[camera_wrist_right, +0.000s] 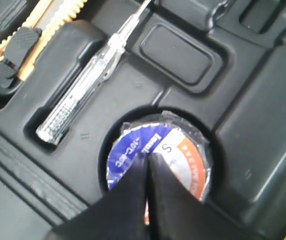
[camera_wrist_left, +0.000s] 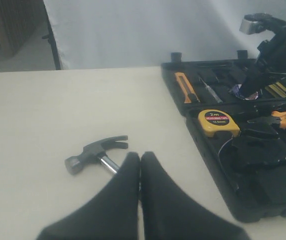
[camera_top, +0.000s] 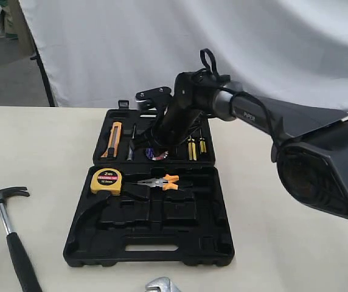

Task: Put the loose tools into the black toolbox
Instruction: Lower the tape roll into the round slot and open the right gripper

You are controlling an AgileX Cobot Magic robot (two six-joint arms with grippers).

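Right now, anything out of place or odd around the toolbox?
Two tools lie outside the black toolbox: the claw hammer on the table to its left, the adjustable wrench in front, cut off by the frame. The tape roll sits in its round recess under the shut right gripper.

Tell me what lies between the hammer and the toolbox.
Nothing: only bare table separates the hammer from the toolbox. The exterior and left wrist views both show this.
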